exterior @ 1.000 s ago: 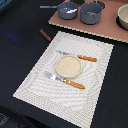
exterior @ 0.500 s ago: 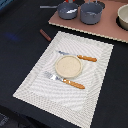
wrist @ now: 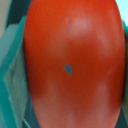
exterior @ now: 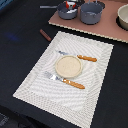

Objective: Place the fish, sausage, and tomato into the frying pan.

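The tomato (wrist: 72, 65), glossy red-orange with one small dark fleck, fills the wrist view; the fingers are about half open, closed on it.

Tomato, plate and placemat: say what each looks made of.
Tomato: smooth glossy red-orange skin with soft highlights, probably plastic. Plate: matte tan with a raised rim, possibly wood or plastic; the look leaves it open. Placemat: pale with fine ribbed lines, seemingly woven fabric or straw.
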